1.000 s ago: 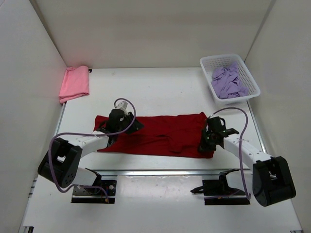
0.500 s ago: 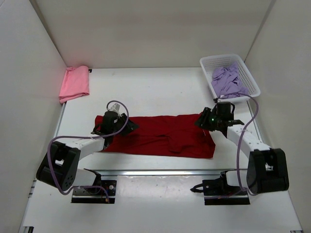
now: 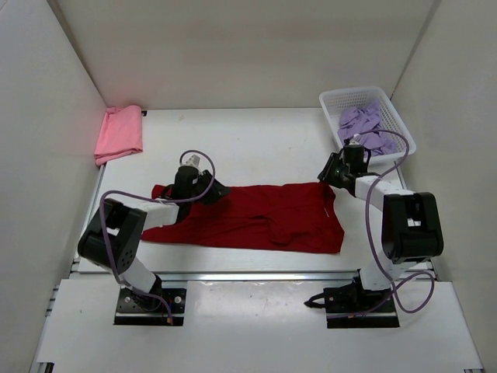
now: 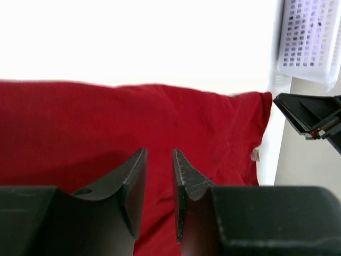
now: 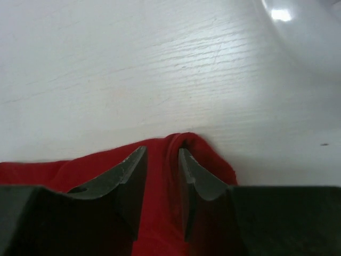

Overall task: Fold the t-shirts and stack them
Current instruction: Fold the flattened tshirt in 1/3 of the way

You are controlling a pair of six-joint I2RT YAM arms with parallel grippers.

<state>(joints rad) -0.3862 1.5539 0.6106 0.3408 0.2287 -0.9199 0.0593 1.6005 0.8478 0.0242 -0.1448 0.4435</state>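
Three shirts are showing from above. The dark red shirt (image 3: 256,217) is lying spread across the desk (image 3: 256,148), with the left tool (image 3: 211,190) at its far left edge and the right tool (image 3: 330,172) at its far right corner. The pink shirt (image 3: 119,134) is lying far left, and the lavender shirt (image 3: 365,128) is lying in the basket (image 3: 359,91).

Left wrist: the left tool (image 4: 159,154) is standing slightly spread over the dark red shirt (image 4: 106,117).

Right wrist: the right tool (image 5: 161,152) is standing spread, straddling the corner of the dark red shirt (image 5: 210,157).

pink shirt (image 3: 119,134) 1 | red shirt (image 3: 256,216) 1 | lavender shirt (image 3: 365,128) 1 | basket (image 3: 353,92) 1
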